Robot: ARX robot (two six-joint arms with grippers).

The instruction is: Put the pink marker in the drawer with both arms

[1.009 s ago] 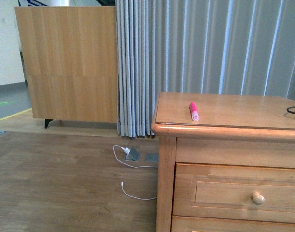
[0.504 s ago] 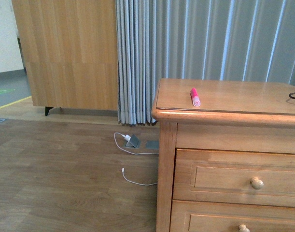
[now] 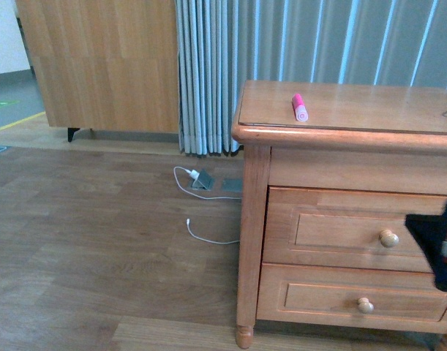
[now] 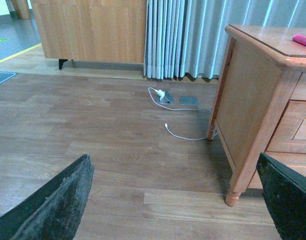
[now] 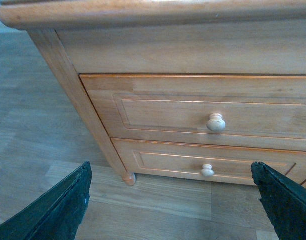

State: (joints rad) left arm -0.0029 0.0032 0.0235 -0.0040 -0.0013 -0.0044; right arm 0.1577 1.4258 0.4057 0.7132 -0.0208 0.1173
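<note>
The pink marker (image 3: 299, 107) lies on top of the wooden cabinet (image 3: 333, 139), near its front left corner; the left wrist view catches its end (image 4: 304, 40). The taller drawer (image 3: 333, 230) with its round knob (image 3: 388, 238) is shut, and the right wrist view faces it (image 5: 163, 115). My right arm (image 3: 437, 245) shows as a black shape at the picture's right edge, in front of the drawer fronts. My right gripper (image 5: 170, 167) is open and empty, short of the drawers. My left gripper (image 4: 174, 159) is open over bare floor, left of the cabinet.
A shallower drawer (image 3: 318, 296) sits below the taller one. A white cable (image 3: 208, 235) and a floor socket (image 3: 203, 179) lie left of the cabinet. Grey curtains (image 3: 208, 73) and a wooden panel (image 3: 99, 66) stand behind. A cabinet leg (image 4: 233, 197) is near my left gripper.
The front view has tilted down, so both drawer fronts and the cabinet's foot now show. My right arm has come into view at the right edge. The marker has not moved.
</note>
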